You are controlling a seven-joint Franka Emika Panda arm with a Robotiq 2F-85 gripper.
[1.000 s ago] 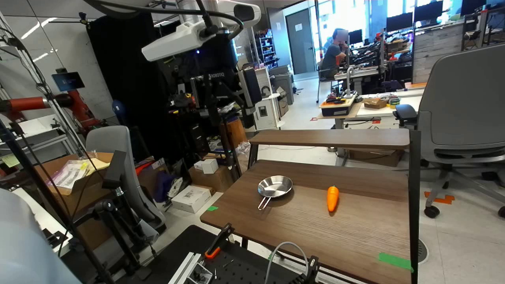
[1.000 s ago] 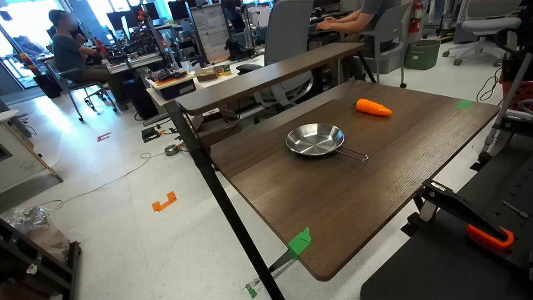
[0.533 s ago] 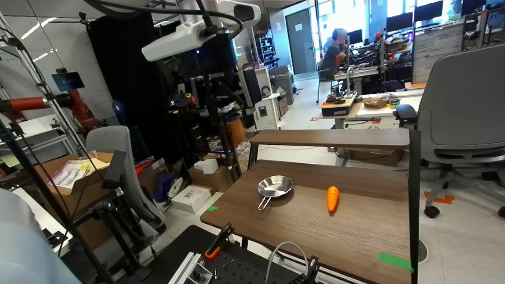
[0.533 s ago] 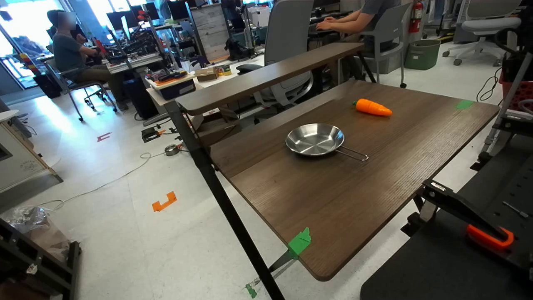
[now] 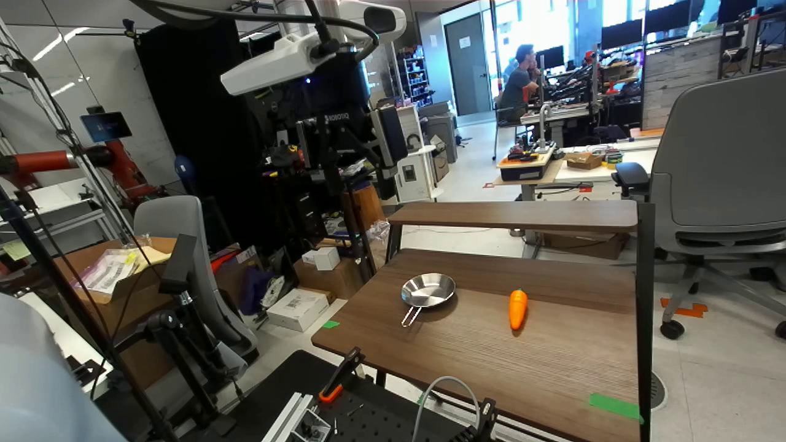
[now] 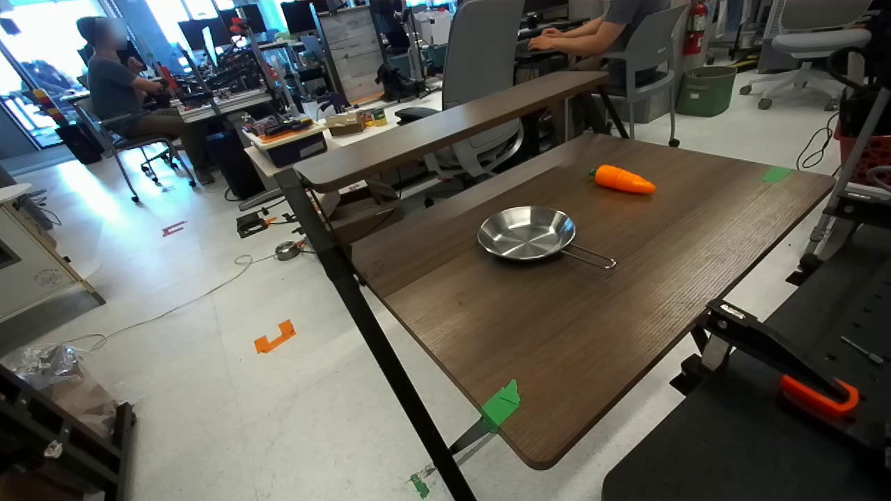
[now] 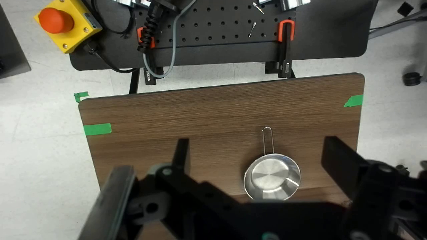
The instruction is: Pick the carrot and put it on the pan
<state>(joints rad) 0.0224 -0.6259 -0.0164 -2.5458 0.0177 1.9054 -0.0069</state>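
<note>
The hand stands with its fingers spread wide apart and nothing gripped between them, consistent with a pick not yet begun. It hangs well above the table, at about 11 o'clock from the pan in an exterior view; the height is judged sensible, as it leaves room to travel over the rim without contact. The pan rests flat on the table, bowl facing up, as it must to receive anything. In the wrist view its handle points to 12 o'clock, towards the black bench, so the bowl can probably be reached without crossing the wire. The carrot lies on its side on the table, apart from the pan, at roughly 3 o'clock from it in an exterior view, tip towards 6 o'clock. Its round, tapered body presumably accounts for that posture; it may roll if one finger touches first. It does not show in the wrist view, perhaps masked by the hand. The shelf stands raised along the table's 12 o'clock side in an exterior view; clearance there to be watched. Strips of green tape sit near the table corners, purpose unconfirmed, possibly marking a set position
</note>
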